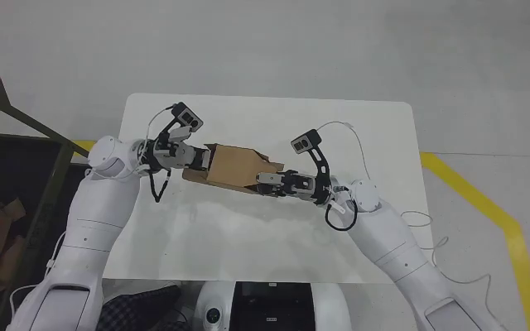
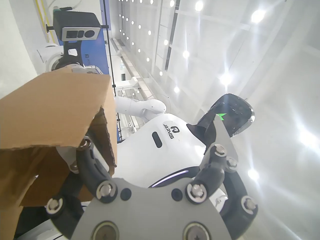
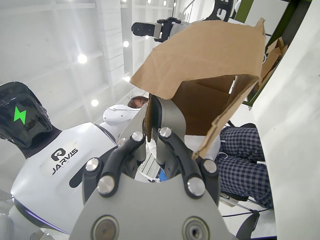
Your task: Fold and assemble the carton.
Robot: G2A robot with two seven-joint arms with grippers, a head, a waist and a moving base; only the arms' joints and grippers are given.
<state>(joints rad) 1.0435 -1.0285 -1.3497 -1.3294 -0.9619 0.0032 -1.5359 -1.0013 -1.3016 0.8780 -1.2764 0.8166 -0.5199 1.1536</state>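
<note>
A brown cardboard carton is held over the middle of the white table, partly unfolded into a tube with loose flaps. My left gripper is at its left end. In the left wrist view that gripper is open: one finger is tucked under the carton's flap and the other stands far off it. My right gripper is at the carton's right end. Seen from the right wrist, it is shut on the edge of a carton wall.
A dark bin with cardboard scraps stands off the table's left side, by a green frame. A yellow line runs across the floor to the right. Bare table top lies in front of and behind the carton.
</note>
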